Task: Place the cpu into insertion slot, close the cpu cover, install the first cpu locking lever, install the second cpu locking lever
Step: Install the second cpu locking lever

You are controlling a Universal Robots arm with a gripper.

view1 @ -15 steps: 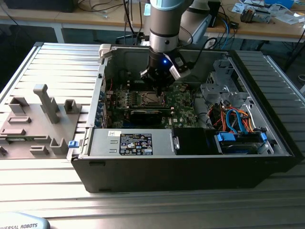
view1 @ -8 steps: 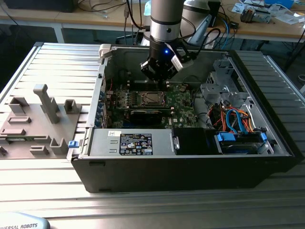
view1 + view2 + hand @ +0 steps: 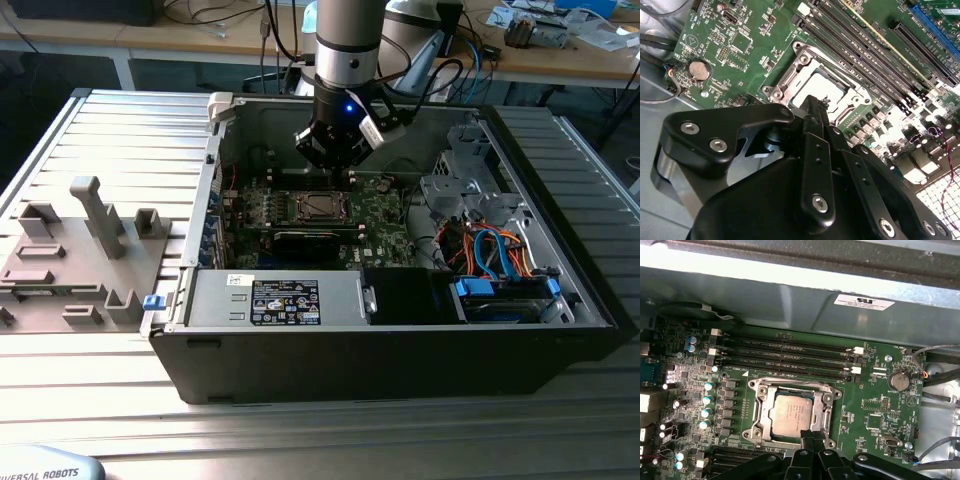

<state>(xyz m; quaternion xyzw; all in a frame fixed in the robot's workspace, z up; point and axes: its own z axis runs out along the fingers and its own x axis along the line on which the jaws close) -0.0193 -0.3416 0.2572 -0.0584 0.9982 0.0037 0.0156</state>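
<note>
A: Silver-grey metal, that's the top of the cpu [image 3: 791, 415], lying flat in its socket on the green motherboard [image 3: 875, 405]. In the first wrist view the cpu cover [image 3: 762, 407] frames it, and looks to lie down flat around the chip.

B: Where is the gripper [image 3: 811, 436] against it?

A: Right at the socket's edge. In the first wrist view its black fingertips [image 3: 807, 437] stand at the side of the cover away from the memory slots [image 3: 785, 357], just over the frame; I cannot tell if they touch it. In the second wrist view the gripper [image 3: 814, 102] points down at the same socket, with the cpu [image 3: 822, 90] pale just past its tip.

B: Fingers apart or together?

A: Together. Both wrist views show the two fingers pressed side by side with nothing between them.

B: And the arm?

A: In the exterior view it comes down nearly upright into the open computer case [image 3: 560, 260], which lies on its side on the ribbed desk [image 3: 120, 130]. The gripper [image 3: 347, 177] hangs just above the far edge of the socket, wrist pointing down, a blue light glowing on it. A grey fixture block [image 3: 75, 250] sits well apart, on the exterior view's left.
</note>
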